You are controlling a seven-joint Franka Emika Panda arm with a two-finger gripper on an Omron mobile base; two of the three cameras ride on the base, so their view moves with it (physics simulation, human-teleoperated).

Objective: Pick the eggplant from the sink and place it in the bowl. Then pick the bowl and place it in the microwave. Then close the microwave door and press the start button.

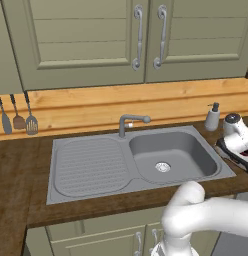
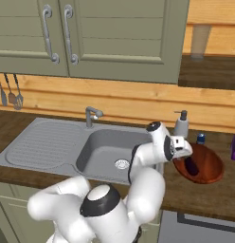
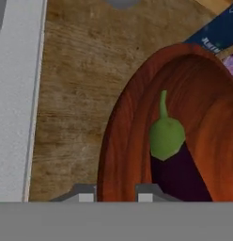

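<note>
The eggplant (image 3: 172, 155), dark purple with a green stem end, lies inside the reddish-brown bowl (image 3: 132, 117). The bowl (image 2: 209, 173) sits on the wooden counter right of the sink (image 2: 98, 152), and in that view the eggplant (image 2: 191, 164) shows near its left side. My gripper (image 3: 113, 194) reaches down over the bowl's left rim, one fingertip (image 3: 85, 194) outside the wall and the other inside. The jaws stand narrow, and no firm pinch on the rim shows. In the right base view my gripper (image 2: 182, 156) hangs at that same rim. The sink basin (image 1: 171, 150) holds nothing. The microwave and its door are out of view.
A soap dispenser (image 2: 181, 124) stands just behind the bowl, beside a small blue item (image 2: 200, 138) and a purple thing (image 2: 234, 142) at the right edge. The bent faucet (image 1: 130, 121) rises behind the basin. Utensils (image 1: 18, 117) hang on the left wall. Cabinet doors (image 1: 96, 40) sit overhead.
</note>
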